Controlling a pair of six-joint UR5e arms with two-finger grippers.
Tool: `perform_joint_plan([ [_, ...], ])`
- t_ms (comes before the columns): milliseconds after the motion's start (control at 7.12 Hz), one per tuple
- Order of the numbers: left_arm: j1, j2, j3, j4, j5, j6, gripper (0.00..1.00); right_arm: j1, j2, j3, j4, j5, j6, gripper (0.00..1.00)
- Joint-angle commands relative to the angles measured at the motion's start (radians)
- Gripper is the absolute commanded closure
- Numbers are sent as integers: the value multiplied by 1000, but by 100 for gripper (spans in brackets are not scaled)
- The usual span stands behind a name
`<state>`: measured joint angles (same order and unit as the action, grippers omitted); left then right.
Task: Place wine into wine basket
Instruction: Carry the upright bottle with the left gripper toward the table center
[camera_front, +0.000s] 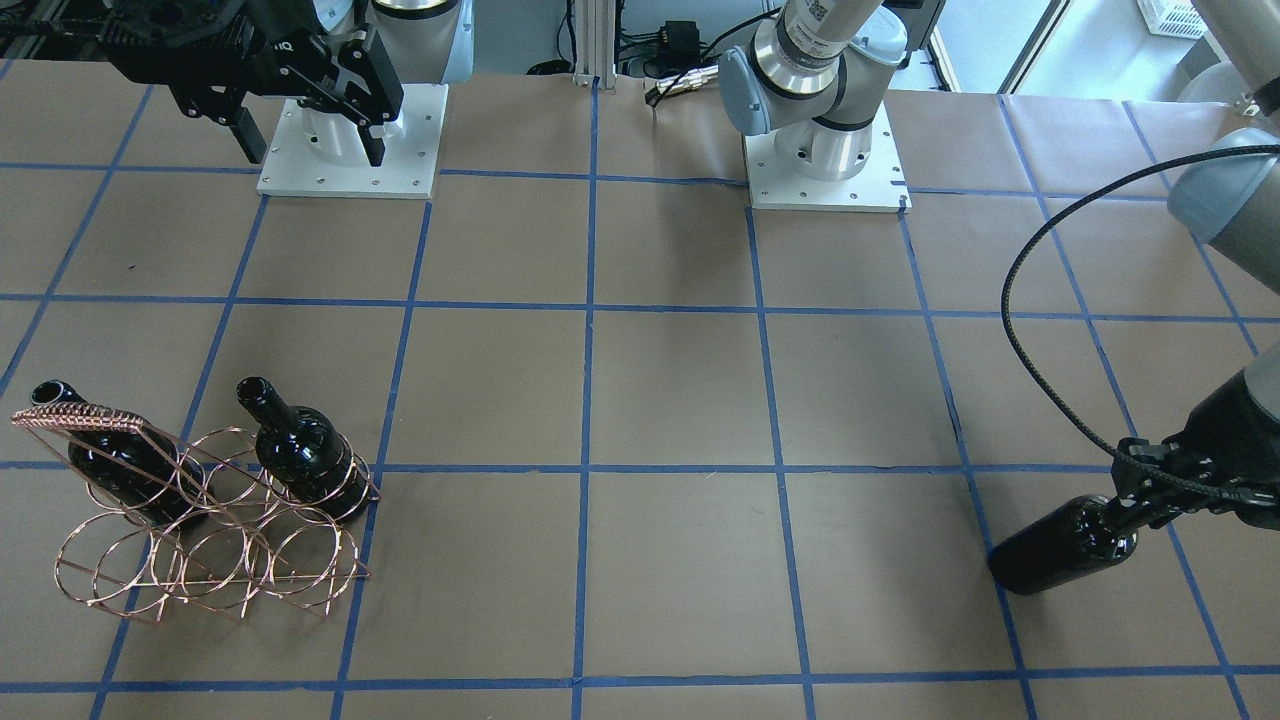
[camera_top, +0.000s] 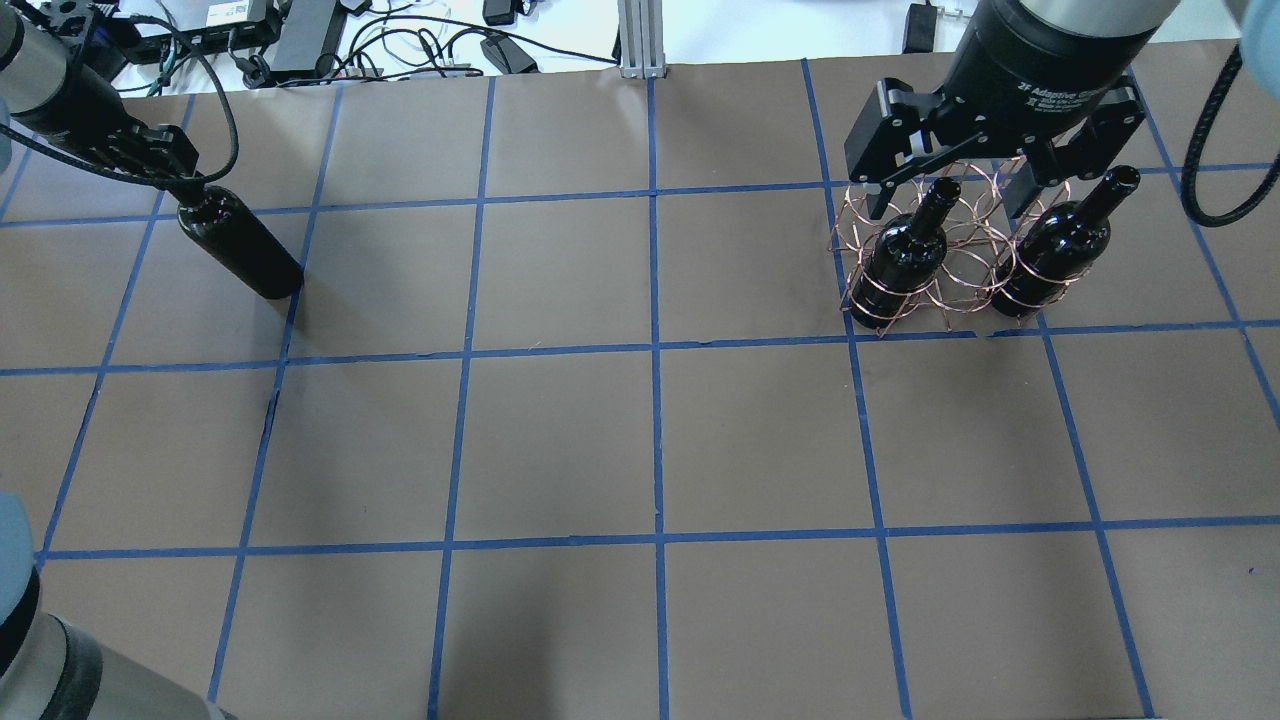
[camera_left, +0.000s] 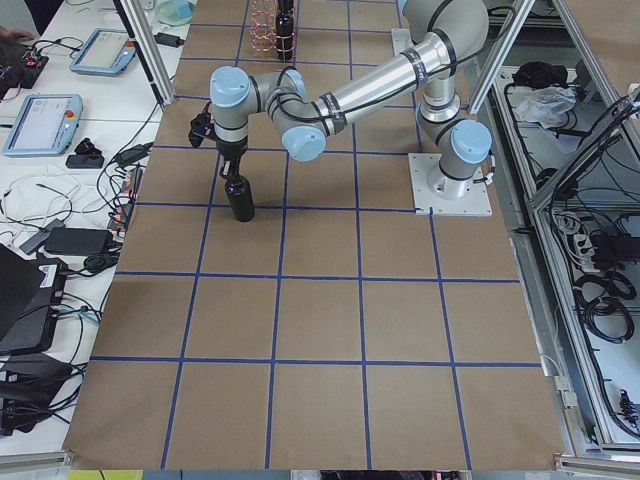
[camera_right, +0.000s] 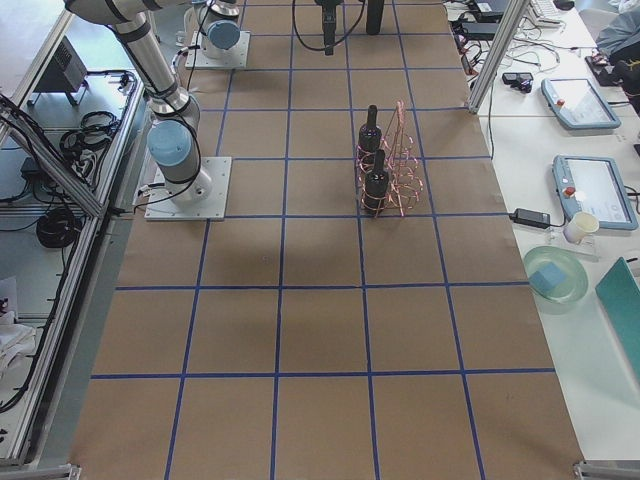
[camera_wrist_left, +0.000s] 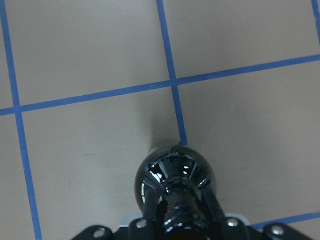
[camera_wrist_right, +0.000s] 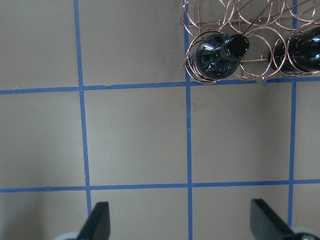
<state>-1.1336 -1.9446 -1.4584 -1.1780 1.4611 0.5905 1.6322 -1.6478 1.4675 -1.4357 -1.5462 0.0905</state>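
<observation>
My left gripper (camera_top: 165, 170) is shut on the neck of a near-black wine bottle (camera_top: 240, 245). It holds the bottle upright, with the base at or just above the table at the far left. The bottle also shows in the front view (camera_front: 1065, 545) and from above in the left wrist view (camera_wrist_left: 175, 185). The copper wire wine basket (camera_top: 965, 255) stands at the far right. It holds two more black bottles (camera_top: 905, 255) (camera_top: 1060, 245), one at each end, and its middle rings are empty. My right gripper (camera_top: 950, 195) hangs open and empty above bare table beside the basket.
The table is brown paper with a blue tape grid (camera_top: 655, 350). The arm bases stand on white plates (camera_front: 350, 150) (camera_front: 825, 160). A black cable (camera_front: 1030, 330) loops from the left arm. Cables and boxes (camera_top: 300, 30) lie beyond the far edge.
</observation>
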Motion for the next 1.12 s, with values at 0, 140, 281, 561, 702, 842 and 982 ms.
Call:
perform_joint_plan([
  [0,0,1,0,-28,22,0,100,0,0,0,0,0,0,0],
  [140,-17,25,1,-41,27,-12,100,0,0,0,0,1,0,0],
  [281,-40,53,0,-79,19,-47,100,0,0,0,0,1,0,0],
  [561,-157,116,0,-110,18,-217,100,0,0,0,0,1,0,0],
  [702,-229,140,-3,-112,22,-321,100,0,0,0,0,0,0,0],
  [842,-286,165,-23,-115,22,-412,100,0,2,0,0,0,0,0],
  [982,-342,188,-54,-114,15,-484,100,0,0,0,0,1,0,0],
])
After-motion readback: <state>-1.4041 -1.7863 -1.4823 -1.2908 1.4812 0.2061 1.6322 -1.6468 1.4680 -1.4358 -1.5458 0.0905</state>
